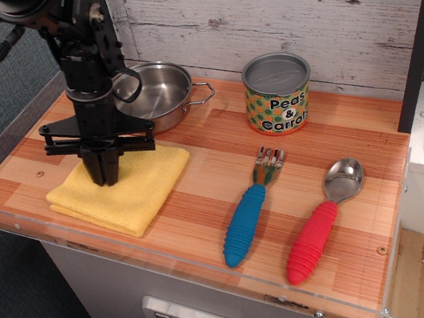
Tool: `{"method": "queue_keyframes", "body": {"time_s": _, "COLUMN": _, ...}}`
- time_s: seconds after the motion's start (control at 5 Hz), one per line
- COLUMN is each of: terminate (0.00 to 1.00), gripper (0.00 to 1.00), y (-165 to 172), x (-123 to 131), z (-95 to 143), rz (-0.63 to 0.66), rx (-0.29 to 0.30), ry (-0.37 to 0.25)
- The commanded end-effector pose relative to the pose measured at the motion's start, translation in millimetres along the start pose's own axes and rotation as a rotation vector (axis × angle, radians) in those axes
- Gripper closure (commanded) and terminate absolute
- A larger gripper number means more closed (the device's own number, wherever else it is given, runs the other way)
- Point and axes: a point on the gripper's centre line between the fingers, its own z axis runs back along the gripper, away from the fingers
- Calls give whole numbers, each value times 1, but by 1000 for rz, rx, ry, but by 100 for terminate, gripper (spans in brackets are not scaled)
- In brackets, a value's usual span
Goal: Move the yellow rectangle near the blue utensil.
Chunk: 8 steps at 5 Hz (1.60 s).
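The yellow rectangle is a folded yellow cloth [132,192] lying on the wooden counter, left of centre near the front edge. My gripper [105,176] points straight down, its fingers closed together and pressed on the cloth's back left part. The blue utensil is a fork [250,209] with a ribbed blue handle and metal tines, lying to the right of the cloth with a gap of bare wood between them.
A steel pot [152,96] stands just behind the gripper. A "Peas & Carrots" can [277,94] stands at the back middle. A red-handled spoon [321,222] lies right of the fork. A clear plastic lip [172,266] runs along the counter's front edge.
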Motion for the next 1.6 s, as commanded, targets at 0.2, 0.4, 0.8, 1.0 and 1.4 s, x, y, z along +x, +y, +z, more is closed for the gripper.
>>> {"method": "queue_keyframes", "body": {"time_s": 0.2, "terminate": 0, "gripper": 100, "y": -29, "x": -14, "z": 13, "rz": -9, "rx": -9, "ry": -3}}
{"method": "queue_keyframes", "body": {"time_s": 0.4, "terminate": 0, "gripper": 100, "y": -34, "x": -17, "z": 14, "rz": 9, "rx": -28, "ry": 6}}
{"method": "queue_keyframes", "body": {"time_s": 0.8, "terminate": 0, "gripper": 100, "y": -47, "x": -23, "z": 14, "rz": 6, "rx": -29, "ry": 6}}
{"method": "queue_keyframes", "body": {"time_s": 1.0, "terminate": 0, "gripper": 100, "y": -46, "x": -23, "z": 13, "rz": 14, "rx": -18, "ry": 10}}
{"method": "queue_keyframes", "body": {"time_s": 1.4, "terminate": 0, "gripper": 0, "y": -35, "x": -16, "z": 15, "rz": 45, "rx": -22, "ry": 22}}
